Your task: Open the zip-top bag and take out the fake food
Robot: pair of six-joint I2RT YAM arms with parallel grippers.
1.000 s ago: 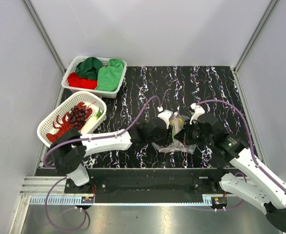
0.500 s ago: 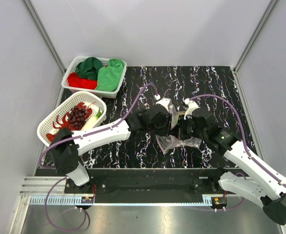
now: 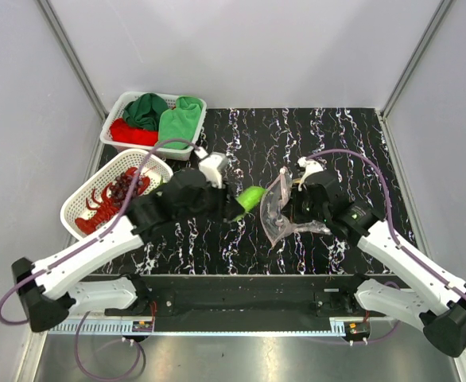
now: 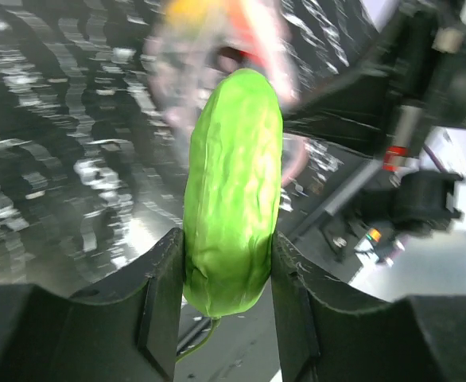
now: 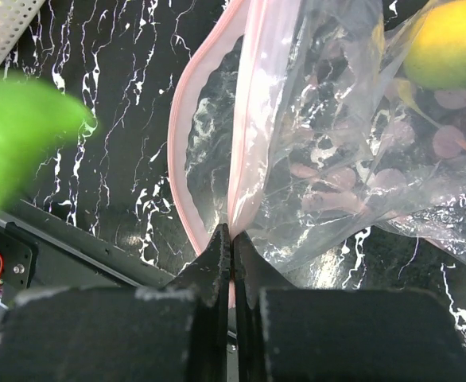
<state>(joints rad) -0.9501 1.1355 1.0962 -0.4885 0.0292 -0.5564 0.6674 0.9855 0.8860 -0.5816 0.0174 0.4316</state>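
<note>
The clear bag (image 3: pixel 279 208) is held up right of centre. Its pink zip strip (image 5: pixel 187 135) gapes open, with one side pinched in the right gripper (image 5: pixel 231 231). A yellow-green fruit (image 5: pixel 456 44) sits inside the bag. The green vegetable (image 4: pixel 233 191), oblong and bumpy, is out, just left of the bag's mouth and clamped in the left gripper (image 4: pixel 227 243). A red lobster (image 3: pixel 98 208), dark grapes (image 3: pixel 127 189) and a white radish (image 3: pixel 145 203) lie in the white basket (image 3: pixel 67 208) at far left.

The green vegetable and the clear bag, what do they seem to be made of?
Green vegetable: likely moulded plastic or rubber, by its uniform bright colour, bumpy skin and soft sheen. Bag: thin clear plastic film, glossy and creased, the black mat showing through; its pink zip strip looks like thicker plastic.
</note>
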